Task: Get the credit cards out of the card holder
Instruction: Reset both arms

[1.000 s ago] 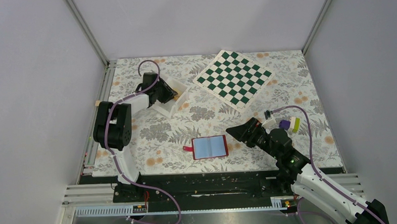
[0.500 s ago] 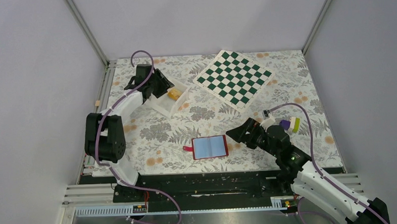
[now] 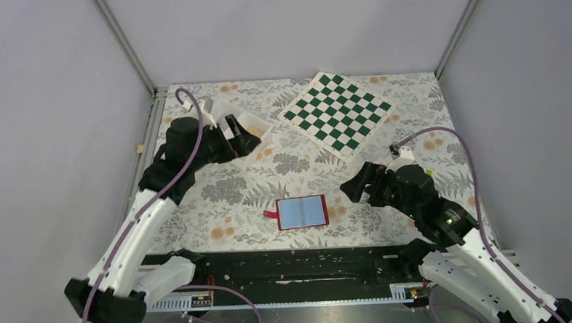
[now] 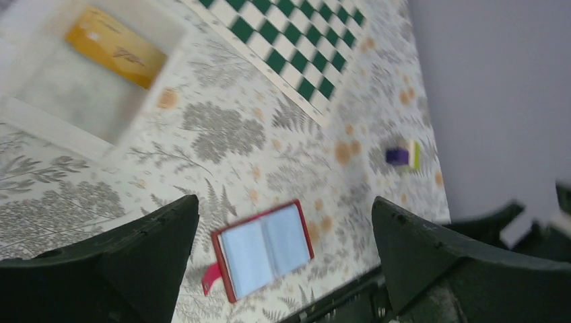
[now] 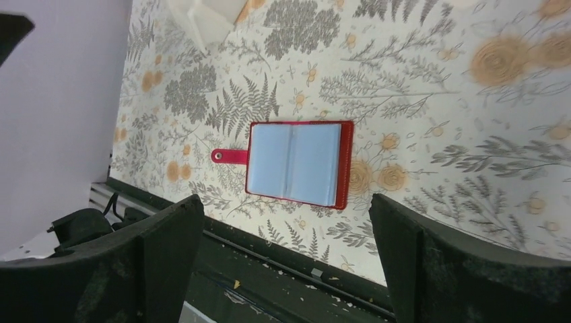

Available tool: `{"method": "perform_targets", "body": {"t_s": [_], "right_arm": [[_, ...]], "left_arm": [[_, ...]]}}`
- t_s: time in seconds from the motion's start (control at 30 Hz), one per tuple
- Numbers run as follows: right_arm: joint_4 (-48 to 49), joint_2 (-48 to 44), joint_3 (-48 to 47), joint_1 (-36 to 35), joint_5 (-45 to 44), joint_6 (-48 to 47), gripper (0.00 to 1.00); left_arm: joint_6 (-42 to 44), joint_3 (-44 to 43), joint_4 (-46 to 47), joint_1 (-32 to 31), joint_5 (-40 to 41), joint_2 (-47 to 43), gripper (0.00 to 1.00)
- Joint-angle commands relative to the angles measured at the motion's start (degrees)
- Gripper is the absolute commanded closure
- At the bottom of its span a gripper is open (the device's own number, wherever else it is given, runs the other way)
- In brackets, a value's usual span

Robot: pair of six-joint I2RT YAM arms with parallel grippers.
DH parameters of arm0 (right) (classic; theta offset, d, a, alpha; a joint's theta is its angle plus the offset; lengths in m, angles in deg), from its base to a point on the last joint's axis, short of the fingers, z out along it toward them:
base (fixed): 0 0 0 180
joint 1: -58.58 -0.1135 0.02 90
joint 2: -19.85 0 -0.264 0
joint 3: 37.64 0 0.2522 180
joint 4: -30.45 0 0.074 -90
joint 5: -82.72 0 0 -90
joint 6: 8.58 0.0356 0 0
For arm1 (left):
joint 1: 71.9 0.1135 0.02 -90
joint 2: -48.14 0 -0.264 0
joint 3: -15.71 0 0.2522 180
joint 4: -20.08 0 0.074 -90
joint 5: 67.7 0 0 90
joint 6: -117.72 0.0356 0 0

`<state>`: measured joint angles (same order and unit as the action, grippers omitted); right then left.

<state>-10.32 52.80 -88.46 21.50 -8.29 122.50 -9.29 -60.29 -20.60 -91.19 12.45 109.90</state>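
The card holder (image 3: 302, 212) lies open and flat on the floral cloth near the front edge, pale blue inside up, red tab to the left. It also shows in the left wrist view (image 4: 264, 247) and the right wrist view (image 5: 294, 163). No card shows in its pockets. One orange-yellow credit card (image 4: 116, 47) lies in the white tray (image 4: 40, 124). My left gripper (image 3: 240, 138) hangs open and empty beside the tray (image 3: 215, 105). My right gripper (image 3: 351, 184) is open and empty, raised just right of the holder. Wide-apart jaws show in both wrist views (image 4: 284, 200) (image 5: 284, 199).
A green-and-white chessboard (image 3: 335, 113) lies at the back right. A small purple and green block (image 4: 402, 155) sits on the cloth to the right. The black rail (image 5: 269, 269) runs along the table's near edge. Grey walls close in the sides and back.
My left gripper opened and drew back from the tray, leaving the orange card in it; the arm rose. My right arm rose and shifted slightly right, still open.
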Motion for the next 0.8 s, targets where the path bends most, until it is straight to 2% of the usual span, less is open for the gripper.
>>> {"method": "perform_targets", "body": {"t_s": [0.0, 0.1, 0.23, 0.47, 0.77], "right_arm": [[-12.62, -0.85, -8.63, -0.14, -7.72, -6.28, 0.01], [-15.79, -2.94, -12.24, -0.15, -9.57, -7.02, 0.01], [-16.80, -6.12, -14.69, -0.17, -9.39, -7.62, 0.01], [-16.99, -10.32, -15.74, -0.18, -9.34, -6.54, 0.00], [-16.81, -12.47, -16.51, -0.19, -9.62, -5.90, 0.01]], "left_arm": [[7.08, 4.00, -3.65, -3.96, -5.53, -11.25, 0.01], [7.66, 7.88, -2.88, -4.35, -6.60, -19.69, 0.01], [8.85, 11.48, -2.79, -4.35, -6.99, -25.98, 0.01], [6.33, 13.62, -1.10, -4.35, -12.47, -28.33, 0.01], [5.16, 14.44, 0.57, -4.29, -14.33, -29.02, 0.01]]}}
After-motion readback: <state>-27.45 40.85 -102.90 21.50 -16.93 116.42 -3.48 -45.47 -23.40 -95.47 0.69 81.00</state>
